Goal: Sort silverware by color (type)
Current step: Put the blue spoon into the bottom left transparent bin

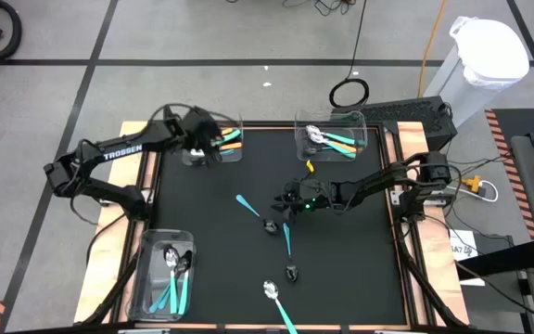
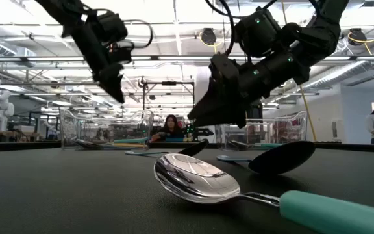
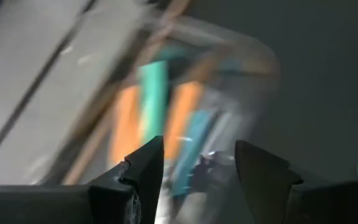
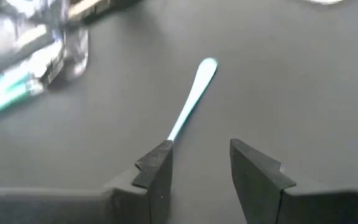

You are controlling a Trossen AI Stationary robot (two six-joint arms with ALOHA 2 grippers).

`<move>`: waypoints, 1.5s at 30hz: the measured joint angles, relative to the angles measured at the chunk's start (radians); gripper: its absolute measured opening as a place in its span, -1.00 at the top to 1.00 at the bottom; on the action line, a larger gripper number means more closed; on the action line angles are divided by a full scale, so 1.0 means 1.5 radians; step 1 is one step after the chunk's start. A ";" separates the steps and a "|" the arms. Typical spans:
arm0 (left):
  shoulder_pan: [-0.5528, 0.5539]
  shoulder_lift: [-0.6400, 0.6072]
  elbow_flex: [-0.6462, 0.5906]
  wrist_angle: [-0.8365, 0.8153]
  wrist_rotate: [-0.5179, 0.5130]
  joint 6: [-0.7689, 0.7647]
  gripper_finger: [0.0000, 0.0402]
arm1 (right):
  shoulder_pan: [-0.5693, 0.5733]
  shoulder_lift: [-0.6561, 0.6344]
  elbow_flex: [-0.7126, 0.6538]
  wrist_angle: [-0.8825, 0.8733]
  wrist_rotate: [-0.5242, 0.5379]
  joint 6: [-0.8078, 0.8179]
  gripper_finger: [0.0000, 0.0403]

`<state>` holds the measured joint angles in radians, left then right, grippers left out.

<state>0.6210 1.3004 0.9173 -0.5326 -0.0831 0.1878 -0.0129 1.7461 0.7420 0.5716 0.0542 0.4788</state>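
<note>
My left gripper [image 1: 209, 146] [image 3: 197, 146] hangs open over the clear bin [image 1: 233, 154] at the far left, which holds orange and teal spoons [image 3: 166, 118]; nothing is between its fingers. My right gripper [image 1: 282, 202] [image 4: 201, 149] stands open low over the middle of the black table. A light-blue spoon [image 1: 247, 204] [image 4: 192, 99] lies flat just ahead of it, its near end beside one finger [image 4: 157, 162]. Another teal-handled spoon [image 1: 287, 237] lies nearer the front. A third [image 1: 281, 308] [image 2: 197, 179] rests at the near edge, shiny bowl up.
A clear bin [image 1: 330, 119] at the far right holds teal spoons. Another bin [image 1: 143, 278] at the near left holds light-blue and teal ones. Two of the spoons on the mat have dark bowls. People show in the room behind the table.
</note>
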 joint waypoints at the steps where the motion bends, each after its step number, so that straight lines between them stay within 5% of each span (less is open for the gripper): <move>1: -0.023 -0.001 0.000 0.000 0.018 0.000 0.05 | 0.005 0.006 0.002 -0.003 0.000 -0.012 0.28; 8: -0.193 0.009 -0.070 0.136 0.171 0.018 0.05 | 0.063 0.005 0.012 -0.014 0.135 -0.067 0.28; 16: -0.320 0.090 -0.123 0.381 0.155 0.035 0.05 | 0.091 -0.050 0.012 -0.078 0.208 -0.063 0.28; 25: -0.337 0.236 -0.119 0.432 0.150 0.105 0.05 | 0.099 -0.130 0.012 -0.215 0.229 -0.050 0.28; 31: -0.341 0.291 -0.118 0.464 0.218 0.106 0.09 | 0.102 -0.136 0.012 -0.241 0.282 -0.064 0.28; 45: -0.343 0.348 -0.115 0.509 0.222 0.053 0.76 | 0.101 -0.136 0.012 -0.240 0.333 -0.080 0.28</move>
<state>0.1070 1.8221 0.7441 0.2302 0.2497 0.2676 0.1383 1.5417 0.7593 0.2111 0.5533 0.3583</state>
